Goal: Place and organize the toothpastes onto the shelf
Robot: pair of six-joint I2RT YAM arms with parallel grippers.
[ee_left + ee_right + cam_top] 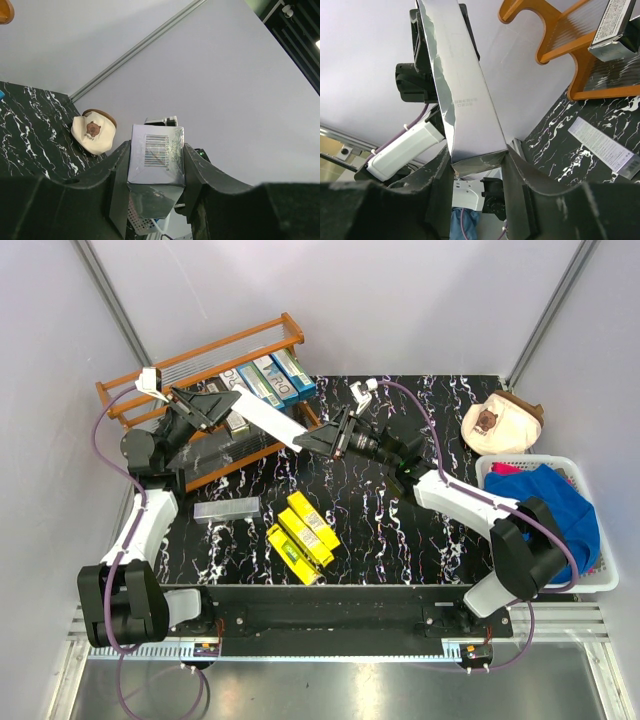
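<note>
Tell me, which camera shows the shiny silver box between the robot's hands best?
Top external: the whole silver carton spans from left gripper to right gripper. Left wrist shows only its barcoded end; right wrist shows one long side, far end cut off.

Likely lab: grey panel walls (400, 300)

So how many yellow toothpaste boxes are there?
3, side by side on the table: far box, middle box, near box. More may be hidden on the shelf.
</note>
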